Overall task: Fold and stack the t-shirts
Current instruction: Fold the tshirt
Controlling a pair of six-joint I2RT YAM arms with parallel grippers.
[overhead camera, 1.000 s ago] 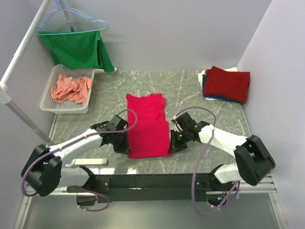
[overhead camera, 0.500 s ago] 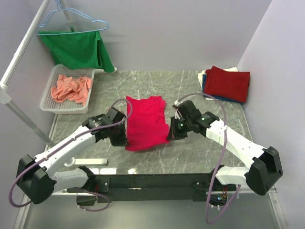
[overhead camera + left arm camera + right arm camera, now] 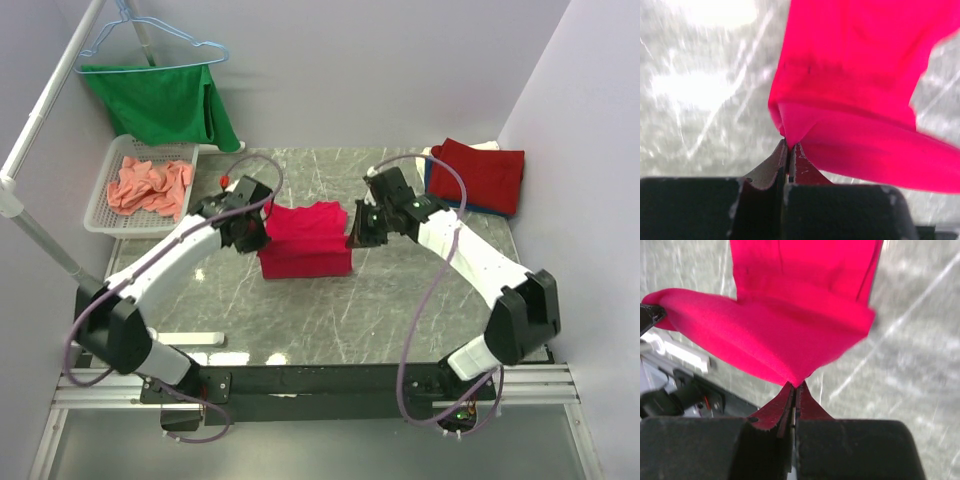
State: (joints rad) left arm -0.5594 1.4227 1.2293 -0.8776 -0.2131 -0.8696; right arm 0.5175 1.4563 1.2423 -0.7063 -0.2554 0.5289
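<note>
The bright pinkish-red t-shirt (image 3: 305,240) lies mid-table, its near half carried over the far half. My left gripper (image 3: 258,236) is shut on its left corner, seen in the left wrist view (image 3: 790,141) pinching the cloth (image 3: 850,90). My right gripper (image 3: 354,236) is shut on the right corner, seen in the right wrist view (image 3: 795,385) with the cloth (image 3: 790,335) hanging from it. A salmon-orange shirt (image 3: 150,186) lies crumpled in the white basket (image 3: 103,221). A dark red folded shirt (image 3: 478,176) tops a stack with blue and white ones at the far right.
A green cloth (image 3: 165,102) hangs from a hanger on a slanted pole (image 3: 45,110) at the far left. A white foot bar of the clothes rack lies near the front left. Walls close the table at the back and right.
Both grippers have carried the shirt's near edge away from the bases toward the far edge, so the shirt went from flat and long to doubled over and short.
</note>
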